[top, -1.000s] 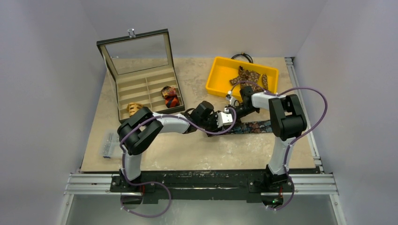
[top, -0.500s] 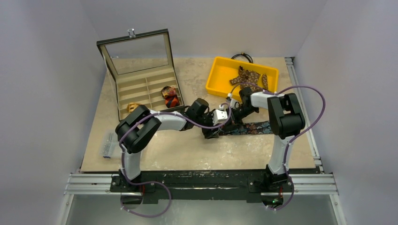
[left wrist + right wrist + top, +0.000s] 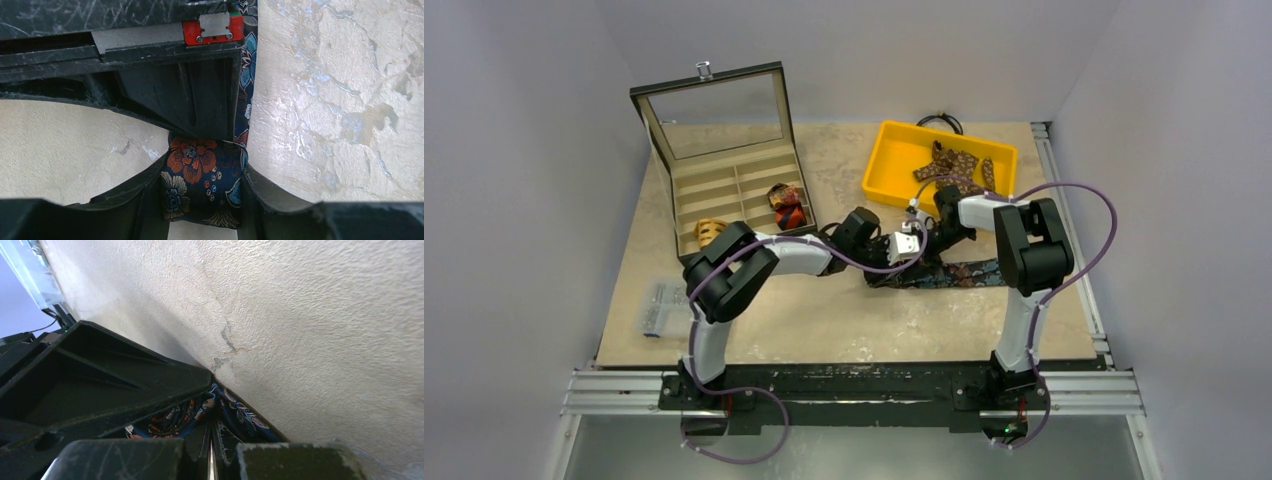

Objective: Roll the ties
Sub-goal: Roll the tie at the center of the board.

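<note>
1. From above, the left end of the navy floral tie is hidden beneath the two wrists.
2. From the right wrist, black casing covers all but a sliver of tie. Whether the right gripper, fingers closed, pinches fabric cannot be told.
3. From the left wrist, the right gripper hides the tie beyond the rolled part, and the left gripper is cut off below.
4. The left arm partly covers the tan coil.
5. The clear packet is too small to identify.
</note>
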